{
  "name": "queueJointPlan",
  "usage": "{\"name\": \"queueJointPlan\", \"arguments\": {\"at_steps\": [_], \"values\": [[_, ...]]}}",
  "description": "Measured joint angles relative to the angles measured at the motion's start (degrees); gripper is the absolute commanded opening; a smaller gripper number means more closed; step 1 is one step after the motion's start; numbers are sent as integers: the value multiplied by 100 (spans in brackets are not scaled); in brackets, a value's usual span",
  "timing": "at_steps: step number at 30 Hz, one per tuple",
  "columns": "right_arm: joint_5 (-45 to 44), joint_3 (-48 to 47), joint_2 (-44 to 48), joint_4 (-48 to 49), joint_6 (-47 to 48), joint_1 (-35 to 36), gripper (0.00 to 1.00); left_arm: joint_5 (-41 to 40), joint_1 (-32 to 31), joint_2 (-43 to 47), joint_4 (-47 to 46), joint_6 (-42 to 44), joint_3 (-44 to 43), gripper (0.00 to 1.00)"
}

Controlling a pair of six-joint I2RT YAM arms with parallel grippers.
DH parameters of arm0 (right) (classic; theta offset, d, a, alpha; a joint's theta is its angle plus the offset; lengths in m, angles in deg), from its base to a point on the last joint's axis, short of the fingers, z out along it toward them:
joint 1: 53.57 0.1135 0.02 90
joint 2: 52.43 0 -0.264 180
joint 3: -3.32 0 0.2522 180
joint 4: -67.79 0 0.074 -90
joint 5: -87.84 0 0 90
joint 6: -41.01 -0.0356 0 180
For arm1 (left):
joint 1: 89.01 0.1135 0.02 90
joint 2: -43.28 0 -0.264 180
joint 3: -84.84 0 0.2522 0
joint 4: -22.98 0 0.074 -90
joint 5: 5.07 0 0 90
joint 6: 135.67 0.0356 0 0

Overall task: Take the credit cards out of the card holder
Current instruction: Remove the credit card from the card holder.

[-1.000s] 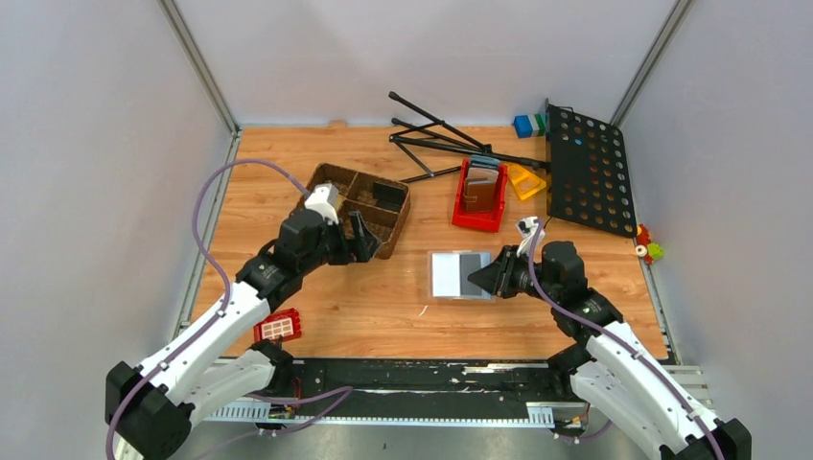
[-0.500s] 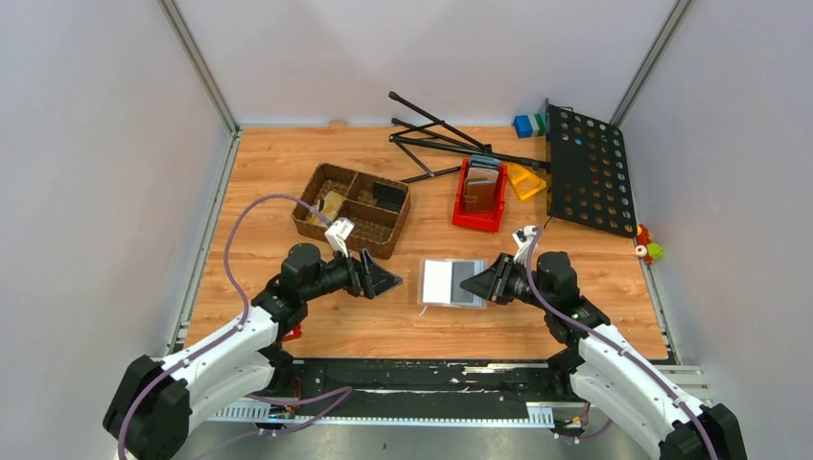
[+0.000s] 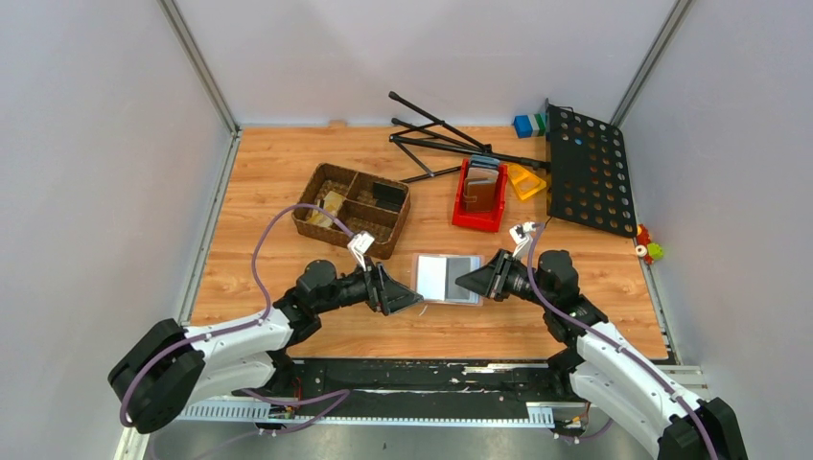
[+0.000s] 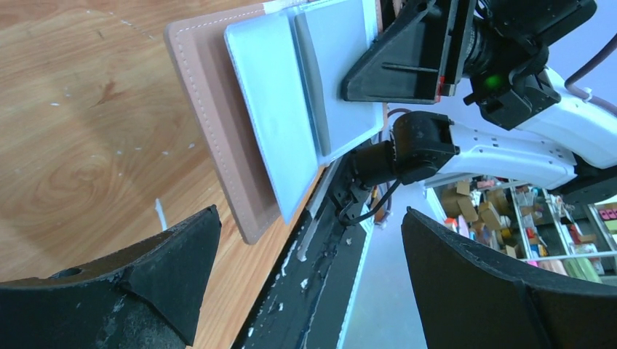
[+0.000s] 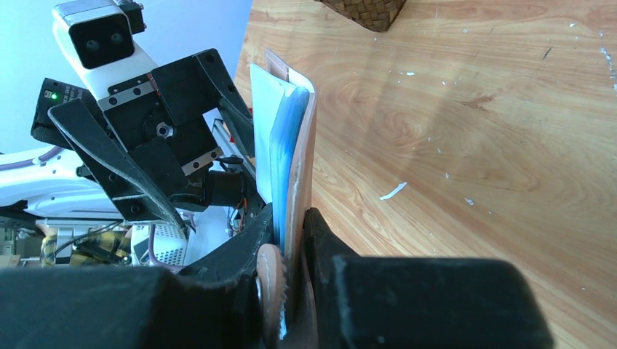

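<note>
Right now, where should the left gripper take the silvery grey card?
I'd take the silvery grey card by its exposed end, coming from the left. That end sticks out of the card holder toward the open left gripper; the right gripper pinches the far edge.

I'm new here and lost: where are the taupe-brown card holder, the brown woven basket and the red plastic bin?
taupe-brown card holder (image 3: 436, 278), top view, light grey inner panel.
brown woven basket (image 3: 360, 176), top view, far rim.
red plastic bin (image 3: 476, 223), top view, near wall.
</note>
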Motion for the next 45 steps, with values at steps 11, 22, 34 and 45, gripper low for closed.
{"name": "queueJointPlan", "arguments": {"at_steps": [11, 22, 34, 45], "values": [[81, 0, 70, 15, -52, 0, 6, -122, -234, -450, -850, -339, 125, 100], [94, 0, 179, 17, -74, 0, 6, -186, -378, -450, -970, -387, 125, 100], [166, 0, 223, 151, -240, 0, 7, -205, -413, -444, -1049, -463, 125, 100], [367, 7, 216, 437, -459, 0, 8, -321, -417, -577, -1471, -765, 216, 58]]}}
